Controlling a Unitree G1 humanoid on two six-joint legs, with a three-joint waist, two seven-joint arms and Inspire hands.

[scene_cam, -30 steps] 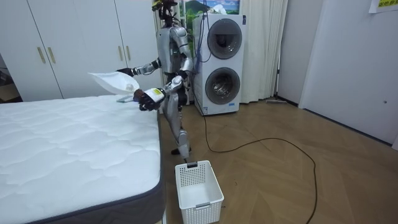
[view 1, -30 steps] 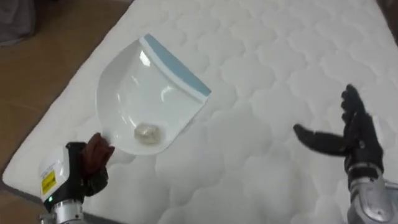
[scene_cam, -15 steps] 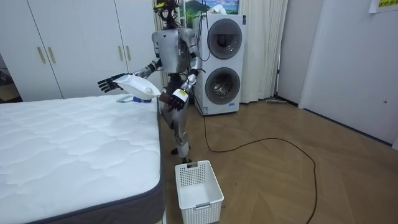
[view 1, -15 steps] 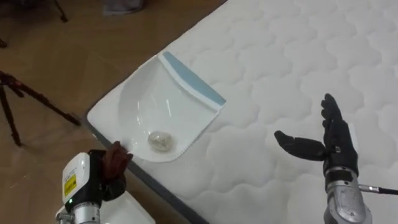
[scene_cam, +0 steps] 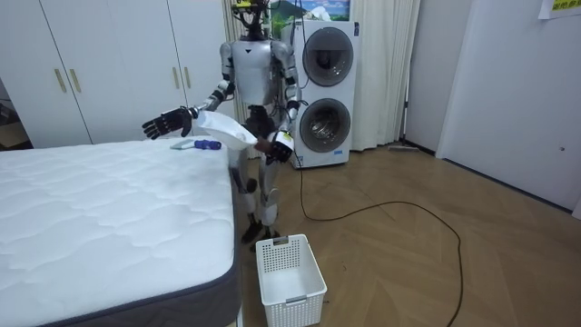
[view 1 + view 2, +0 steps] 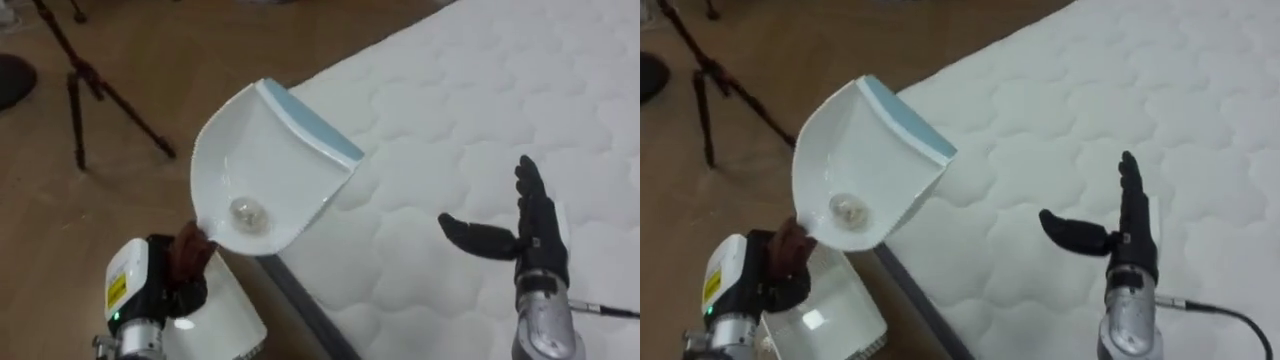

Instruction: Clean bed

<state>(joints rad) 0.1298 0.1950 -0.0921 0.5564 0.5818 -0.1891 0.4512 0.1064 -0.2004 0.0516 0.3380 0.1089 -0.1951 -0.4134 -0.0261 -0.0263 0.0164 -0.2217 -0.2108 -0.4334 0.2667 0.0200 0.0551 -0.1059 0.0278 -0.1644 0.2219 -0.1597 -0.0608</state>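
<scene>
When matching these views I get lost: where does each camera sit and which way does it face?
Left eye view: on the head, looking down at the mattress corner and floor; left hand gripping the dustpan, right hand open over the mattress.
Right eye view: beside it, same aim, same hands.
Room view: across the room, facing the whole robot by the mattress and washers.
Shared: dustpan, mattress and both hands in all three.

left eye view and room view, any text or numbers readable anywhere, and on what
On the yellow label by the left hand: dark print, too blurred to read.
On the sheet on the wall in the room view: too small to read.
On the washing machines: marks too small to read.
On the dustpan: no text.
</scene>
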